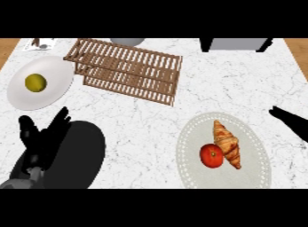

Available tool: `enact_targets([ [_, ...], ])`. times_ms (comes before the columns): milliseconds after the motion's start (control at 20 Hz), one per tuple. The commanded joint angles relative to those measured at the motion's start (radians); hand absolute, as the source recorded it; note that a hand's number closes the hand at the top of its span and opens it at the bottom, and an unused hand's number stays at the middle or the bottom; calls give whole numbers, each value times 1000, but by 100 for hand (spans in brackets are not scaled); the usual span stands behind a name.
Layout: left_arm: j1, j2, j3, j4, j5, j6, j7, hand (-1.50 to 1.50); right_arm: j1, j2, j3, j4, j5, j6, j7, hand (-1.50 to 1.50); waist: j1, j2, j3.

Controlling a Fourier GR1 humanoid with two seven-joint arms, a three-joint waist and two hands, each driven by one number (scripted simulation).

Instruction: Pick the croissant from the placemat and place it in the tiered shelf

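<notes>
A golden-brown croissant (227,143) lies on the pale round placemat (248,170) at the lower right, touching a red tomato (211,155) on its left. The wooden slatted tiered shelf (127,71) stands at the back centre-left of the marble counter. My right hand (298,125) comes in from the right edge with straight fingers, just right of the placemat and apart from the croissant. At the lower left my left hand (43,133) rests open, fingers up.
A white plate (51,91) holding a yellow-green fruit (35,82) sits at the far left. A grey appliance (237,44) and a grey bowl (128,41) stand along the back edge. Wooden floor shows past both counter sides.
</notes>
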Motion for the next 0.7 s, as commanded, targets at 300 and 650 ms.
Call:
enact_targets([
  [300,-19,-16,15,28,-19,-17,-4,0,-311,244,340,142,396,0,439,-150,23,6,0],
  [650,-17,-57,41,122,-42,-45,-59,0,-340,380,376,213,461,103,573,-150,-1,3,0],
])
